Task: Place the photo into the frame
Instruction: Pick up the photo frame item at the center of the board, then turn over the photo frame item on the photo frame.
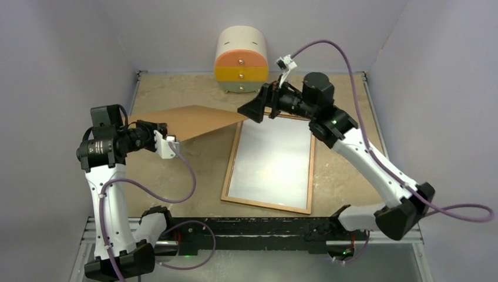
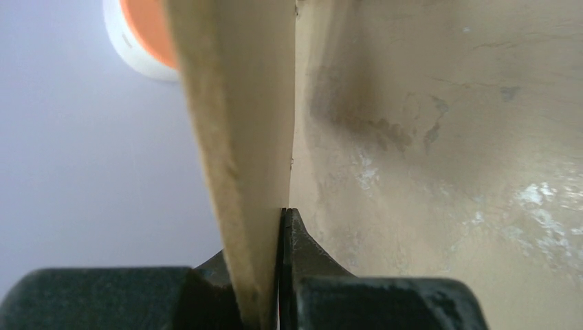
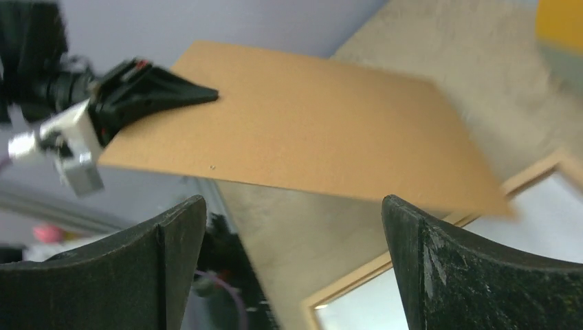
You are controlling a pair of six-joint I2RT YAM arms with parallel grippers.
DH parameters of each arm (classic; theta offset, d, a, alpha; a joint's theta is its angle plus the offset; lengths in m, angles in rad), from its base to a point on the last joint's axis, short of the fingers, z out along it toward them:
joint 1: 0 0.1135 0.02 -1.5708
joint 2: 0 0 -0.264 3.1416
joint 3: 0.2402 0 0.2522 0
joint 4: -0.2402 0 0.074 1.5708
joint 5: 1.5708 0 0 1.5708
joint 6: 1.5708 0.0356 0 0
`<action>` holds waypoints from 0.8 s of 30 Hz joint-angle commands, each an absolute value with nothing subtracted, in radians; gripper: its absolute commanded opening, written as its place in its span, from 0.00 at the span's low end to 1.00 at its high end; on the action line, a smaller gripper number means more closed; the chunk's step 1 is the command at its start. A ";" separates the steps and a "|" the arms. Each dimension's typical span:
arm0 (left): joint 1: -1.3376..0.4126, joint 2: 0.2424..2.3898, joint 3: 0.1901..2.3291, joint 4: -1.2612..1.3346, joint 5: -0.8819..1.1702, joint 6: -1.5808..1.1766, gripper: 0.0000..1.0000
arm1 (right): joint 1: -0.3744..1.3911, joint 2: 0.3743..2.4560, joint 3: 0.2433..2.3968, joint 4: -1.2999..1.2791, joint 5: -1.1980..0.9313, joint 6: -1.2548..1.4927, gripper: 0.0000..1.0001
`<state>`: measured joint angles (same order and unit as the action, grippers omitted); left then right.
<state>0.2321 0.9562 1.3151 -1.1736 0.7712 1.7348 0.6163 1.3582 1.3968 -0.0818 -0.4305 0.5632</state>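
My left gripper (image 1: 157, 129) is shut on the left edge of the photo, its plain brown side showing (image 1: 194, 120), and holds it in the air, tilted, above the table's left half. It shows edge-on in the left wrist view (image 2: 240, 137) between the closed fingers (image 2: 275, 223). My right gripper (image 1: 249, 111) is open and empty by the photo's right corner; the photo (image 3: 309, 130) lies beyond its fingertips (image 3: 294, 213). The frame (image 1: 232, 158) lies flat in mid-table. A white surface (image 1: 273, 161) fills it, likely the frame's own inside; no printed side shows.
A round white drawer unit (image 1: 241, 59) with orange and yellow fronts stands at the back edge, behind the right gripper. Grey walls close the table on three sides. Bare tabletop (image 1: 346, 170) lies right of the frame. Purple cables hang off both arms.
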 commanded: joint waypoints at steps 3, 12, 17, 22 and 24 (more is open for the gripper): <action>0.227 1.010 1.481 -1.380 0.894 1.932 0.00 | 0.732 1.234 1.309 -0.043 -0.511 -0.132 0.99; 0.228 1.009 1.490 -1.431 0.874 1.993 0.00 | 0.950 1.299 1.302 -0.062 -0.379 -0.446 0.99; 0.227 1.006 1.482 -1.433 0.867 2.003 0.00 | 1.032 1.344 1.272 -0.005 -0.255 -0.511 0.99; 0.227 0.996 1.479 -1.433 0.869 2.021 0.00 | 1.097 1.407 1.265 0.077 -0.111 -0.587 0.94; 0.228 0.990 1.479 -1.432 0.868 2.027 0.00 | 1.106 1.431 1.267 0.105 -0.057 -0.608 0.91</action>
